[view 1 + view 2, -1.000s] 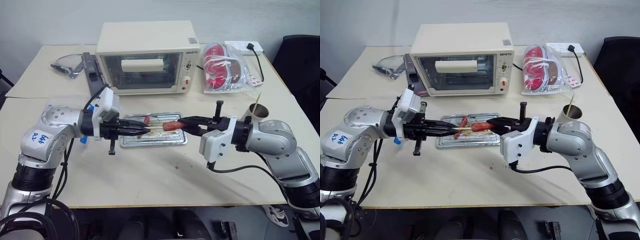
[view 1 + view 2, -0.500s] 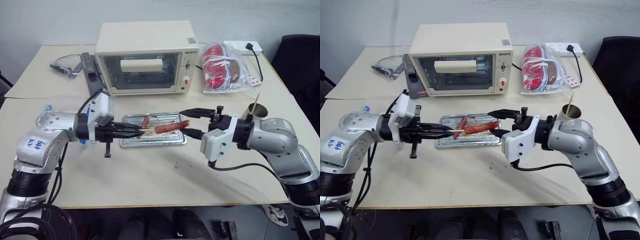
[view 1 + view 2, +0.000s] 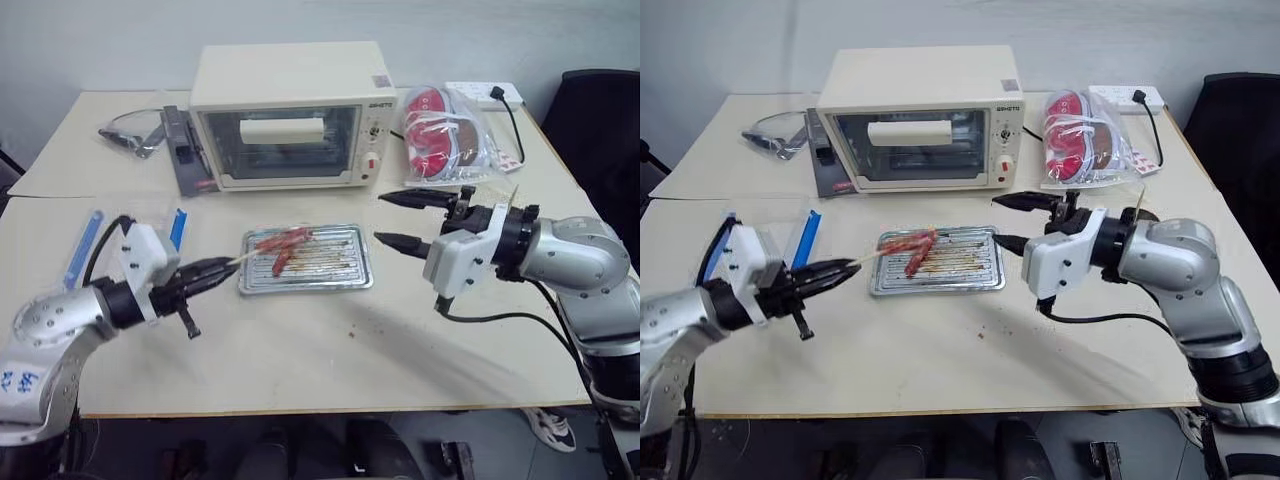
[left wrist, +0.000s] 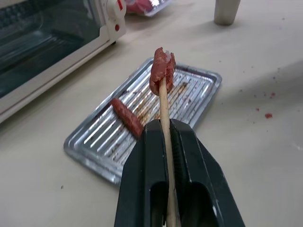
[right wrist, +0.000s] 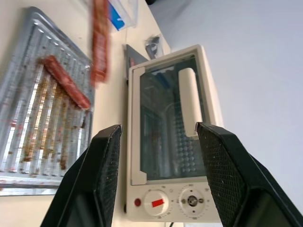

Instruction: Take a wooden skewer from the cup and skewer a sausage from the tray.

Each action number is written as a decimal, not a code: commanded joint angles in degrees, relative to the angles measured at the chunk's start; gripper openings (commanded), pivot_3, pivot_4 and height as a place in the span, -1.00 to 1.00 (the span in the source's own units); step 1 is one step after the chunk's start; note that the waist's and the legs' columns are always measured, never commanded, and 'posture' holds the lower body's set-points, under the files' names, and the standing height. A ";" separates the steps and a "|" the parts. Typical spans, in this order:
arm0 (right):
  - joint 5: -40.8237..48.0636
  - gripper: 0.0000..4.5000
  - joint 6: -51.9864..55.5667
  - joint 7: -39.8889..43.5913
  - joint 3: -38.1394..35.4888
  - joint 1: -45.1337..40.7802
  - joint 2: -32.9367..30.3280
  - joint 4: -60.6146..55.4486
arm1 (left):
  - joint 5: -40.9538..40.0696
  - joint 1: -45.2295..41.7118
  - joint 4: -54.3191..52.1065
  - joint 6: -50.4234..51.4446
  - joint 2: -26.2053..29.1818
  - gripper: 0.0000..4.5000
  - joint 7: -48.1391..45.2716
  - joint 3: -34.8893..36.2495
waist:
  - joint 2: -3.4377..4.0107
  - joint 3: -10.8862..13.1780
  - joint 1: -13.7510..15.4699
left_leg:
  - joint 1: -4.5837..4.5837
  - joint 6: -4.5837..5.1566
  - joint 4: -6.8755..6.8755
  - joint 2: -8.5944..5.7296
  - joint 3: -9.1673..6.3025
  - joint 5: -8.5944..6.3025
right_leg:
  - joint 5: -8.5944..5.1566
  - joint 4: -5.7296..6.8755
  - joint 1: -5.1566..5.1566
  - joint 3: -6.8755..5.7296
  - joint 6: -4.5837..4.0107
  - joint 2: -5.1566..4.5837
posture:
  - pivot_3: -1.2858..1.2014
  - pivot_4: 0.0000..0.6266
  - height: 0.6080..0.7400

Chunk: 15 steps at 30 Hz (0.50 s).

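My left gripper (image 3: 218, 271) is shut on a wooden skewer (image 4: 164, 106) that points up and right over the silvery tray (image 3: 342, 264). A reddish sausage (image 3: 283, 240) is speared on the skewer's tip, above the tray's left end. Another sausage (image 3: 281, 263) lies on the ribbed tray bottom just below it. My right gripper (image 3: 392, 218) hangs open and empty past the tray's right end, above the table. The grey-beige cup (image 4: 226, 11) stands behind my right arm, with a skewer (image 3: 1137, 207) sticking out of it.
A cream toaster oven (image 3: 290, 115) stands right behind the tray. A bag of red items (image 3: 447, 135) and a power strip (image 3: 488, 94) lie at the back right. A clear box with blue clips (image 3: 175, 228) sits by my left arm. A black chair (image 3: 600, 120) is at the far right.
My right gripper opened, let go of the sausage and drew back up and right. My left gripper pulled away to the left and sank, carrying the skewer with the sausage on it.
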 commanded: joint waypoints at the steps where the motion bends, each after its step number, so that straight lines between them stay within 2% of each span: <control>1: 0.49 0.16 -2.47 -0.23 0.83 -1.78 1.19 0.90 | -0.44 1.62 -2.80 0.10 0.70 -1.00 2.45 5.87 | -0.02 -0.01 0.11 | 0.00 0.00 0.00 0.00 -0.01 0.00 | 0.00 -0.14 0.01 -0.01 0.00 0.00 | 0.03 -0.52 1.00; 8: 2.07 0.16 -2.25 -0.48 1.20 -1.77 2.83 1.20 | 2.32 3.87 -0.26 -0.34 -1.66 -1.00 10.26 15.26 | -0.02 -0.01 -0.01 | 0.00 0.00 -0.01 0.00 -0.01 0.00 | 0.00 -0.12 0.01 -0.03 0.00 -0.01 | 0.03 -0.52 1.00; 15: 8.81 0.16 3.94 2.01 0.71 -2.79 3.97 0.67 | 4.89 9.72 -0.20 -0.89 -8.10 -1.00 18.07 23.82 | -0.02 -0.01 -0.10 | 0.00 -0.01 -0.04 0.01 0.00 -0.01 | 0.00 -0.10 0.00 -0.02 0.00 0.00 | 0.03 -0.52 1.00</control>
